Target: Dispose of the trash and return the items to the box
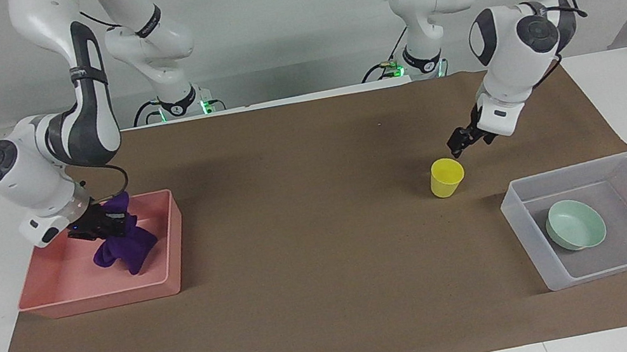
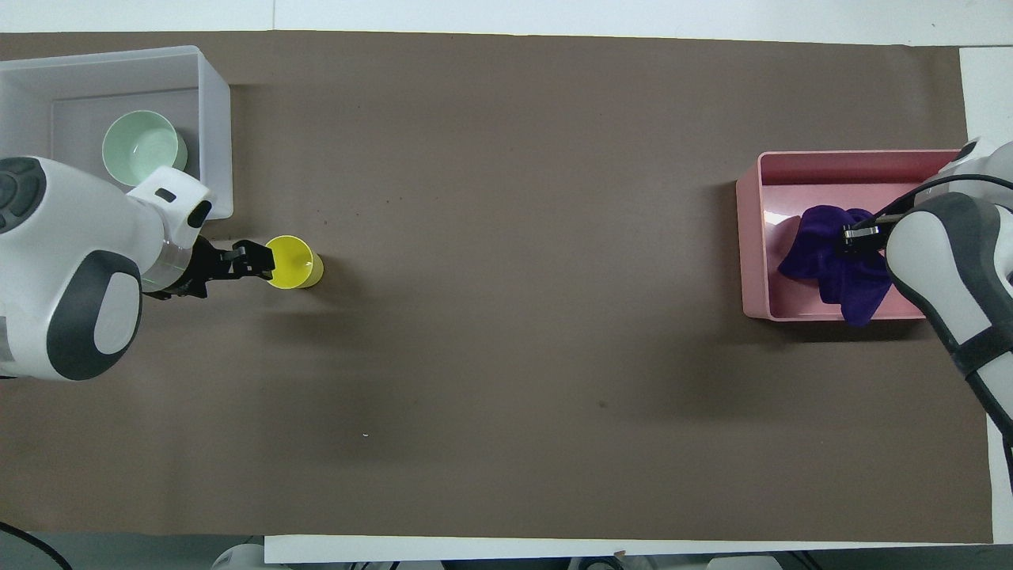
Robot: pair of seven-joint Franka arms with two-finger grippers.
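Right gripper (image 1: 92, 227) (image 2: 855, 234): reaching down into the pink tray (image 1: 44, 294) (image 2: 752, 237), fingers pinching the top of the purple cloth (image 1: 125, 246) (image 2: 831, 257). The cloth is hanging from the grip in bunched folds, its lower end sitting inside the tray; whether it is touching the floor cannot be told. The tray is lying at the right arm's end of the table, on the brown mat (image 1: 314, 253) (image 2: 506, 356).

Left gripper (image 1: 461, 143) (image 2: 252, 261): hovering just over the rim of the yellow cup (image 1: 446, 177) (image 2: 291, 262), not touching it. Its fingers are wide apart. The cup is standing upright on the mat, near the clear box (image 1: 521, 217) (image 2: 214, 119) and nearer to the robots than it.

Green bowl (image 1: 575, 224) (image 2: 145, 148): resting inside the box, mouth up, at the left arm's end of the table.
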